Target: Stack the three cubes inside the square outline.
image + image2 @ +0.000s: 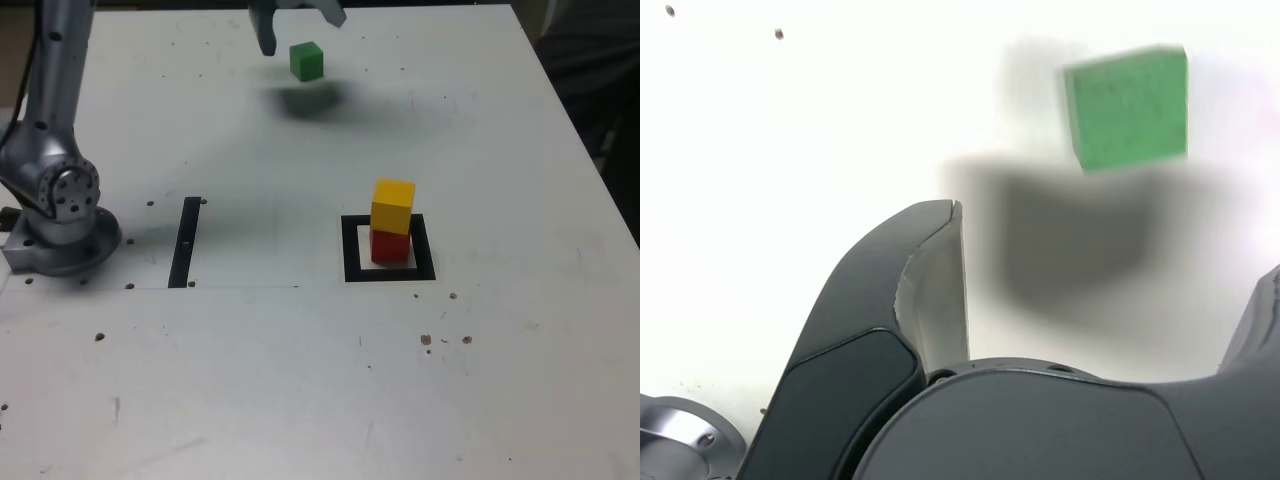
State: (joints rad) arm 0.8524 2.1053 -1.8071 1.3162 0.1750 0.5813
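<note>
Yellow cube (393, 204) on red cube (390, 245) fills the square outline (352, 250); my wide, empty jaws approach the green cube (307, 61), needing descent astride it.

The exterior camera sits high off the near edge of the desk (300, 380), looking down and across it to the far edge, wide enough to take in my base (60, 235) at its left. My wrist camera rides just behind my end effector (1100, 300), pointing down at the desk from close range. Both views share the green cube (307, 61) (1128, 106) near the far edge.
</note>
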